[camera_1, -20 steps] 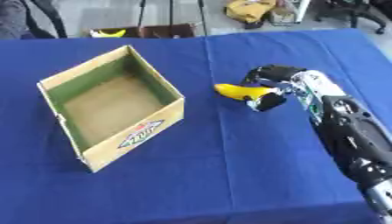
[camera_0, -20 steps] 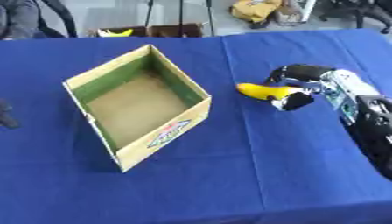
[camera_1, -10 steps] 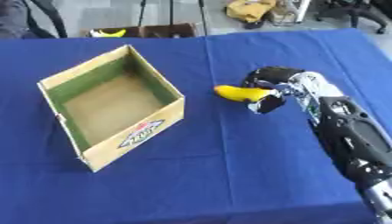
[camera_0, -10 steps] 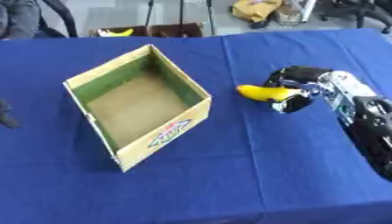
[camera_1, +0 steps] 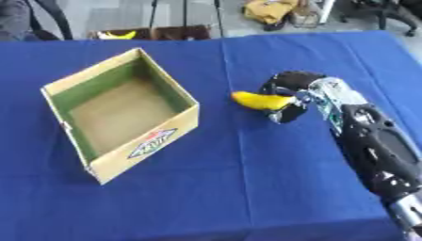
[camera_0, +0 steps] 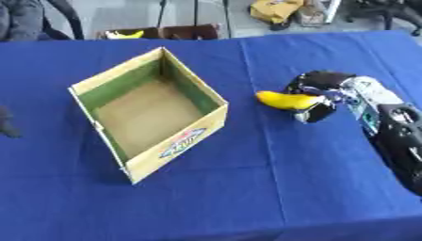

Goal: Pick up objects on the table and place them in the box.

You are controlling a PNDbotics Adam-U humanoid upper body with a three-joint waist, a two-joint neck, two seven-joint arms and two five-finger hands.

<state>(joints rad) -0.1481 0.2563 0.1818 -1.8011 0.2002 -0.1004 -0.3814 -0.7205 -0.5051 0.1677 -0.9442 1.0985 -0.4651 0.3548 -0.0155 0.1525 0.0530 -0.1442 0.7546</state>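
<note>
On the right side of the blue-clothed table [camera_0: 247, 188], the robot's right hand [camera_0: 317, 92], black with silver joints, has its fingers and thumb curled round the right end of a curved yellow banana [camera_0: 286, 100], whose pointed tip reaches left toward the middle of the table. Whether the fruit is lifted clear of the cloth or rests on it cannot be told. Behind the hand, the black and silver forearm [camera_1: 371, 146] runs toward the near right corner of the view. Left of the banana, and apart from it, sits an open cardboard box [camera_0: 148, 113] with tan outer walls, a green lining on its inner walls and a plain brown floor; it stands turned at an angle to the table's edges, with one corner pointing to the near side, and a printed diamond-shaped label [camera_0: 183, 142] shows on its near right wall. Nothing lies inside the box. At the far left edge of the left eye view, a dark shape [camera_0: 6, 123] shows above the cloth, too little of it visible to say what it is. Beyond the far edge of the table, another yellow banana-like object [camera_1: 115, 34] lies in a low brown tray, and a crumpled yellow-brown bundle [camera_0: 276, 9] rests on the floor further right.
</note>
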